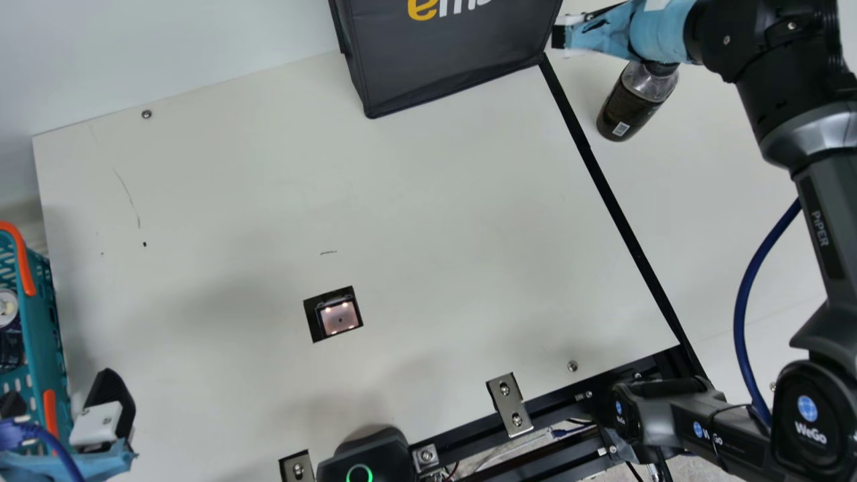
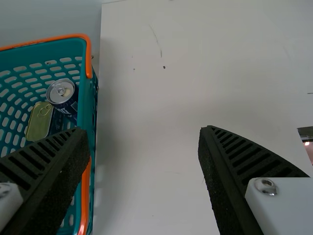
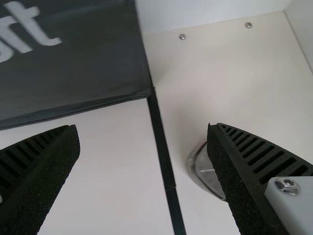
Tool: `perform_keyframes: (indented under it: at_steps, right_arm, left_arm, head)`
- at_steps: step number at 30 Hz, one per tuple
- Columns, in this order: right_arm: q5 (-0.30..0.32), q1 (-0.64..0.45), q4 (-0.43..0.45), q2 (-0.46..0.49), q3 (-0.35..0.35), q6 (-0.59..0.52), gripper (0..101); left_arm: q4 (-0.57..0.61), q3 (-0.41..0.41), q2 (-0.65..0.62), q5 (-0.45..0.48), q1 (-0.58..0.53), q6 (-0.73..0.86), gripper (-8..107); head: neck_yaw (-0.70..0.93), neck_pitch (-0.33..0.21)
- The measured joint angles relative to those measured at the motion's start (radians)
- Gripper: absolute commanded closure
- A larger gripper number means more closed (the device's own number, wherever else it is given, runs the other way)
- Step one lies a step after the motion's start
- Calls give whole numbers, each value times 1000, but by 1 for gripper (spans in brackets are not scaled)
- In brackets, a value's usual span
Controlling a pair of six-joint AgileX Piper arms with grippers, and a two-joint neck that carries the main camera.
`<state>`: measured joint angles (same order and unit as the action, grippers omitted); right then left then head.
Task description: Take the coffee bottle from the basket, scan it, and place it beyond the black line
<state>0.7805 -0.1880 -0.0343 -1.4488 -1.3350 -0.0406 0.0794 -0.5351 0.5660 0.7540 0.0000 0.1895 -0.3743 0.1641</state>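
Teal bskt (image 1: 41, 335) far L, printed can (image 2: 61, 91) inside. L gripper (image 1: 60, 393) partly over its rim, fingers wide, nothing betw. Scanner (image 1: 339, 317) lit, set in tbl. Blk bag (image 1: 448, 60): yellow + wht lettering. Blk line (image 1: 619, 211). Coffee btl (image 1: 633, 104) beyond line, dk label w/ pale barcode. R gripper (image 1: 622, 33) above/near btl, fingers wide, empty. R arm (image 1: 813, 201): wht print, blue round logos.

Coffee bottle (image 1: 628, 107) upright past the black line (image 1: 629, 234)

The bottle has a dark body and label, a pale barcode patch, a clear upper part and a dark cap, partly covered from above in the main view. It stands near the line but apart from it, on the side away from the basket (image 1: 41, 321). That basket is teal, perforated and orange-trimmed, at the main view's left edge
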Motion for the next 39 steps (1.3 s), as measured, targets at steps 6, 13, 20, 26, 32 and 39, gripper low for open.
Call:
perform_keyframes:
  at_steps: [6,13,20,26,32,39]
  right_arm:
    - [9,71,26,16,3,47,10]
    - [21,141,57,38,8,102,10]
    - [35,193,80,74,22,142,10]
    - [47,229,99,110,43,171,10]
    - [64,257,112,152,66,190,10]
    - [82,281,122,193,92,195,10]
  left_arm:
    - [0,0,0,0,0,0,9]
    - [0,0,0,0,0,0,9]
    - [0,0,0,0,0,0,9]
    - [0,0,0,0,0,0,9]
    - [0,0,0,0,0,0,9]
    - [0,0,0,0,0,0,9]
  head:
    - [0,0]
    - [-2,0]
    - [-2,0]
    - [0,0]
    - [0,0]
    - [-2,0]
